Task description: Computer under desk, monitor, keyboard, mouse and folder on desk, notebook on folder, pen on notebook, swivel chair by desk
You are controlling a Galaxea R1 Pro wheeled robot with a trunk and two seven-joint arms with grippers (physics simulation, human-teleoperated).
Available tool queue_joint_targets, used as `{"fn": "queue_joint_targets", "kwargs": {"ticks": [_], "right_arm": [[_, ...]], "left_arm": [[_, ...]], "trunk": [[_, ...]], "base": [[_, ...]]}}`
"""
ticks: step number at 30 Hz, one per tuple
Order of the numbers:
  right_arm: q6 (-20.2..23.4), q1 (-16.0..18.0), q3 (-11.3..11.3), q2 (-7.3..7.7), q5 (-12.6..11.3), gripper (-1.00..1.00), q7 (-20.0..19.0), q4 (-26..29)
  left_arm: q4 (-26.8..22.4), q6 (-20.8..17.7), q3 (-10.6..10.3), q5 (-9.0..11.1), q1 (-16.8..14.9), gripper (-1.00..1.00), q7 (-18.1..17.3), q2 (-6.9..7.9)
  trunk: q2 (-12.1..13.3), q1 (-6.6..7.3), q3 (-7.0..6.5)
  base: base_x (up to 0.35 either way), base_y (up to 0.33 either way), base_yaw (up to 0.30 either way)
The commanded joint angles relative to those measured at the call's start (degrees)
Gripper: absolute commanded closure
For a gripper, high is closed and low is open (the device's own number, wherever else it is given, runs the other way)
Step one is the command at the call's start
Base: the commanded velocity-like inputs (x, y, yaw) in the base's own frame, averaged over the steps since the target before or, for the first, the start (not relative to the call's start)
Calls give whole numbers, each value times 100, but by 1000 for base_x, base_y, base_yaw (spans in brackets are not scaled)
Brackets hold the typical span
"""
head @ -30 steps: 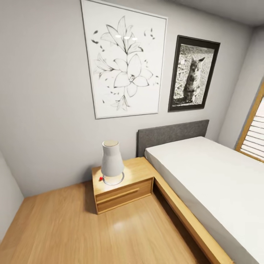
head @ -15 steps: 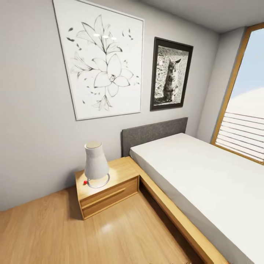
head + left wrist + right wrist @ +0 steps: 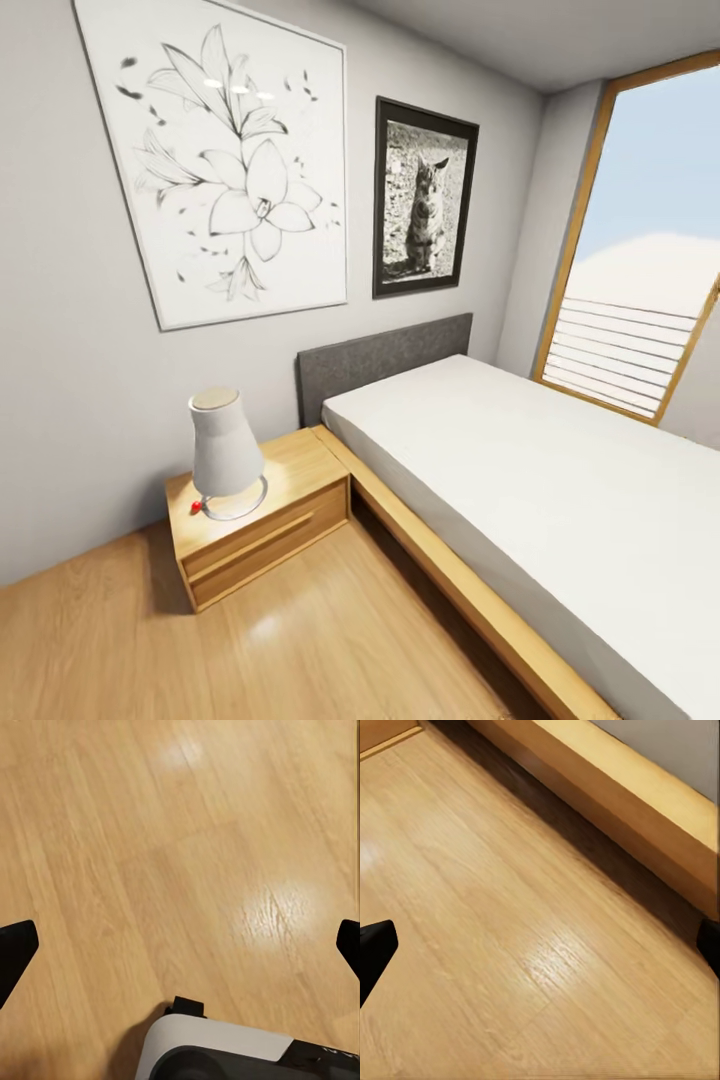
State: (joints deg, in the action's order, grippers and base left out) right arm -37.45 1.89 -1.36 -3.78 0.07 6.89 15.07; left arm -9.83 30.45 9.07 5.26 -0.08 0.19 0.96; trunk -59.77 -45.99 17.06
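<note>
I see a bed (image 3: 540, 500) at right, a nightstand (image 3: 290, 500) with a lamp (image 3: 224, 452) lower left — no desk items here. Left gripper (image 3: 180, 945) and right gripper (image 3: 540, 945) — both spread wide, empty, over floor (image 3: 150, 832).

Wooden floor (image 3: 330, 640), light wooden nightstand (image 3: 262, 525) bearing white lamp (image 3: 224, 452), wood-framed bed (image 3: 470, 590) with white mattress (image 3: 540, 480)
</note>
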Motion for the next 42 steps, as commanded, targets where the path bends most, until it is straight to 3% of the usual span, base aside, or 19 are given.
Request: {"fn": "queue_joint_targets", "kwargs": {"ticks": [1,14,24,42], "right_arm": [[-18,4,-13,-6,0,-100,4,-4],[-17,4,-15,-17,-6,-100,6,-4],[-17,4,-22,-18,-15,-100,7,-4],[-36,4,-15,-14,4,-100,-2,-5]], "left_arm": [[-1,14,-28,54,-1,-100,0,1],[-1,38,-22,62,-1,-100,6,1],[-2,388,-11,78,-1,-100,10,1],[-2,468,-10,87,-1,-100,15,1]], "trunk": [[-4,0,14],[-4,0,116],[-4,0,186],[-4,0,211]], "base": [[0,0,-172],[0,0,-168],[0,0,-192],[0,0,-281]]}}
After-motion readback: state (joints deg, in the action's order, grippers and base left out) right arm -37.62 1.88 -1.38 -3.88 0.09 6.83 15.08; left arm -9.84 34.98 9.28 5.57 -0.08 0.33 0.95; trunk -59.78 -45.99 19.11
